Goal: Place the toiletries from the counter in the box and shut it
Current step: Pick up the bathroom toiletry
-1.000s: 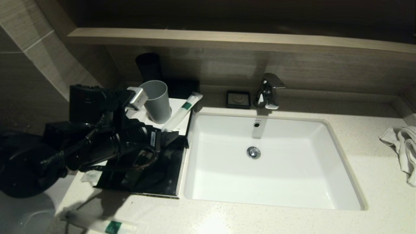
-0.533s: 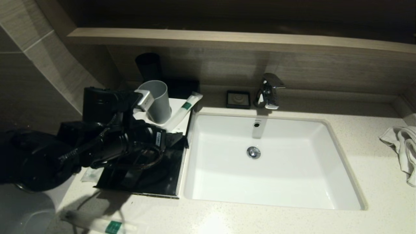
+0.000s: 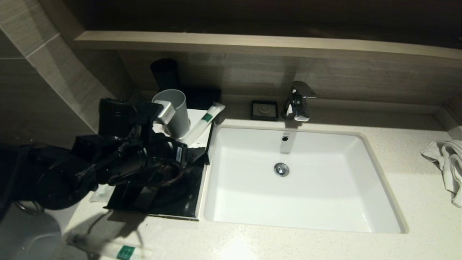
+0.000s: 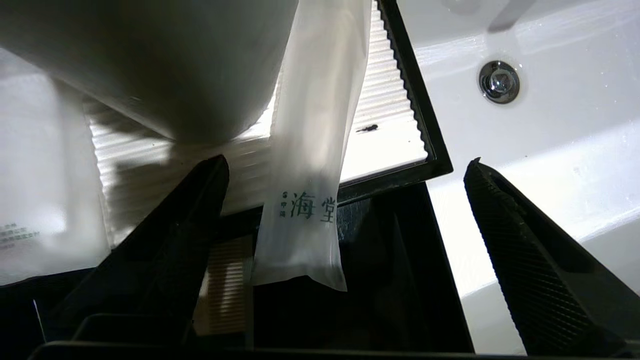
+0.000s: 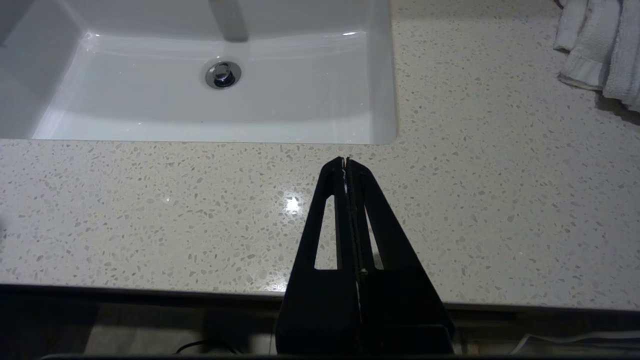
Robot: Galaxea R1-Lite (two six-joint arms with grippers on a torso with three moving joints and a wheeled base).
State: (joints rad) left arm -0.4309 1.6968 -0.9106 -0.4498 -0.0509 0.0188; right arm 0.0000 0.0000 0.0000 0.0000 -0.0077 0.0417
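Note:
The box (image 3: pixel 200 135) stands left of the sink, and its black drawer (image 3: pixel 182 202) is pulled out toward me. A long white packet (image 3: pixel 203 124) with a green label lies slanted on the white top panel, its near end overhanging the drawer (image 4: pixel 400 260). My left gripper (image 3: pixel 196 154) hovers over the drawer, open. In the left wrist view the packet (image 4: pixel 310 165) sits between the spread fingers (image 4: pixel 520 240), touched by neither. Another packet (image 3: pixel 115 249) lies on the counter (image 3: pixel 288 245) at the front left. A small sachet (image 3: pixel 101 195) lies beside the drawer. My right gripper (image 5: pixel 346 161) is shut and empty above the counter's front edge.
A grey cup (image 3: pixel 174 112) stands on the box top right beside the packet. The white sink basin (image 3: pixel 325 202) fills the middle, with a chrome tap (image 3: pixel 297 101) and a black soap dish (image 3: pixel 265 110) behind it. A white towel (image 3: pixel 447 162) lies at the far right.
My left arm has moved right and forward over the drawer, closer to the packet on the box top. The packets, cup and drawer have not moved.

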